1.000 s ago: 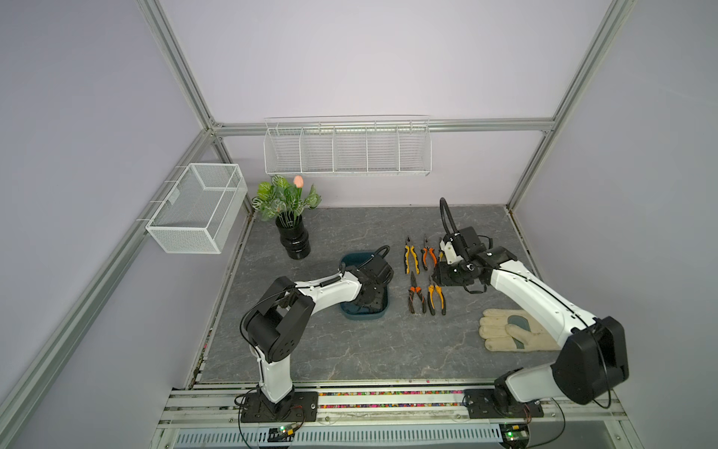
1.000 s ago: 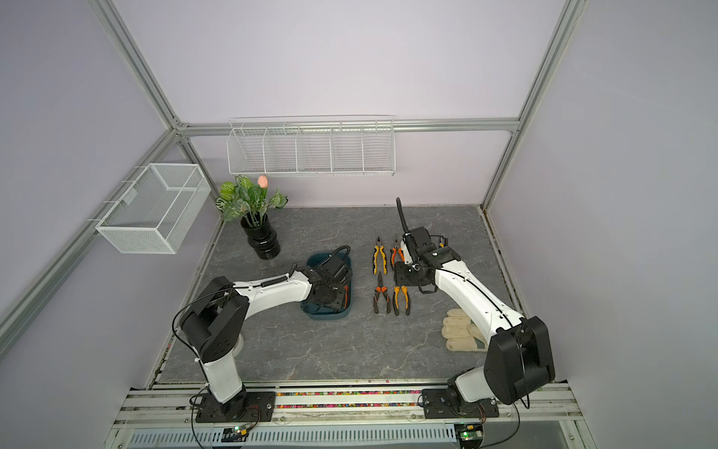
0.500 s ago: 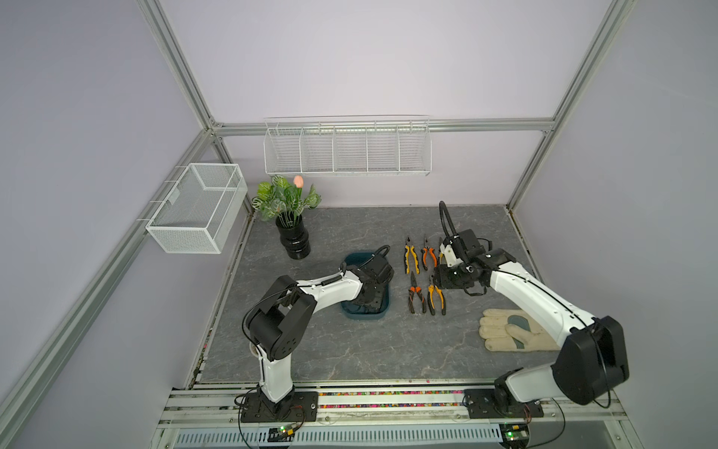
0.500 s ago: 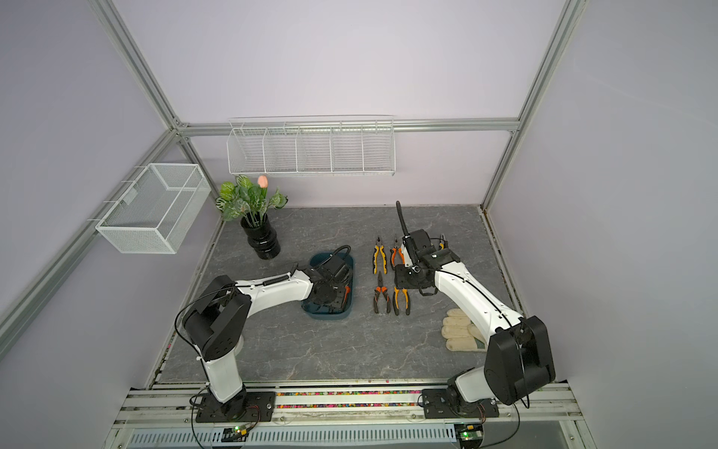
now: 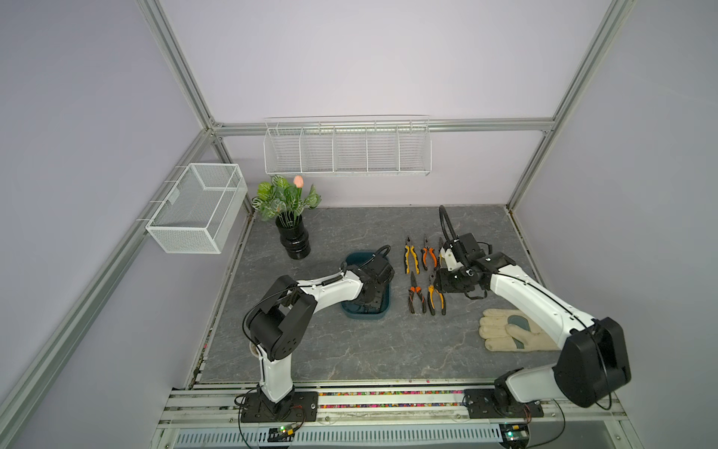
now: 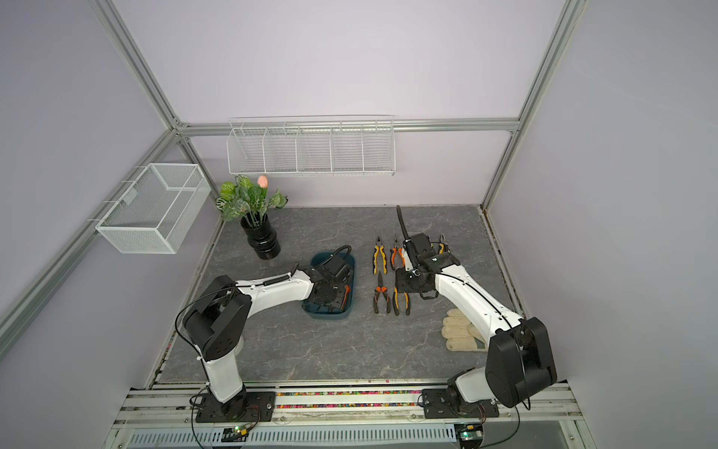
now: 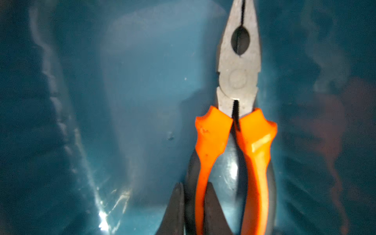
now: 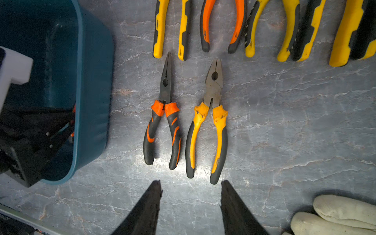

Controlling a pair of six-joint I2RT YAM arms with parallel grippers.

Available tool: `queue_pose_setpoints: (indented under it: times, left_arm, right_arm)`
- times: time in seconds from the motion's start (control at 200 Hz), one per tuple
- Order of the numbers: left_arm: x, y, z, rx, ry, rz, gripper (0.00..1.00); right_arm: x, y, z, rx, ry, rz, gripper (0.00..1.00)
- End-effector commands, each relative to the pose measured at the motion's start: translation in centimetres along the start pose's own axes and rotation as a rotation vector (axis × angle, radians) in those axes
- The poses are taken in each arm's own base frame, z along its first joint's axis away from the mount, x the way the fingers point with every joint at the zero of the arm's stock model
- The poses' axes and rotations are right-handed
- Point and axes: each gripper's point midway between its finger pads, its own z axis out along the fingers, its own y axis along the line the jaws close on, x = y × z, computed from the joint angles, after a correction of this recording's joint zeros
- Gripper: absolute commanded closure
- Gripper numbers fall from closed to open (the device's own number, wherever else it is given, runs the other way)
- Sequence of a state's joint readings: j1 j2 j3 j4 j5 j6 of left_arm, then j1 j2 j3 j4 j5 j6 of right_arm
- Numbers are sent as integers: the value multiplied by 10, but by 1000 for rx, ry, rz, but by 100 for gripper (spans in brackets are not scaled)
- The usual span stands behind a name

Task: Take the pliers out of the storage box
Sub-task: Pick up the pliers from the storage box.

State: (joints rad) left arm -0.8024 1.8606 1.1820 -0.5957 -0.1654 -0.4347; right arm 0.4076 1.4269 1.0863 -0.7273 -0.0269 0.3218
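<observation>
Down inside the box [image 5: 365, 315] the left gripper [image 7: 194, 189] is pinched tight on 1 handle of the orange pliers [image 7: 238, 81] — the tool lies along the box floor, its long axis running straight out ahead of the gripper, nose pointing away. The right gripper [image 8: 190, 183] hangs about half open and empty over the table [image 8: 295, 126], beside the other pliers [image 8: 205, 122] laid out in 2 rows — so the lift is the left arm's, I'd say, straight up to clear the wall.
</observation>
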Motion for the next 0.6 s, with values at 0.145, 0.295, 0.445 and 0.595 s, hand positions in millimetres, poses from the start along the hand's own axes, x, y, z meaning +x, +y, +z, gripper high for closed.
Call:
queue_pose_setpoints:
  times: [0.145,0.295,0.445,0.595]
  left_arm:
    - [-14,33,-14,-110,-57,-102,100]
    - [-13,45,-18,-156,-67,-133,100]
    - [-9,57,-21,-194,-72,-160,100]
    - [-6,69,-27,-224,-90,-178,100]
  right_arm:
    - [4,4,-5,-35,-19,0,50]
    - [7,4,-4,-38,-15,5,50]
    - [7,5,-5,-43,-18,7,50]
    - [8,5,-4,-46,-16,7,50]
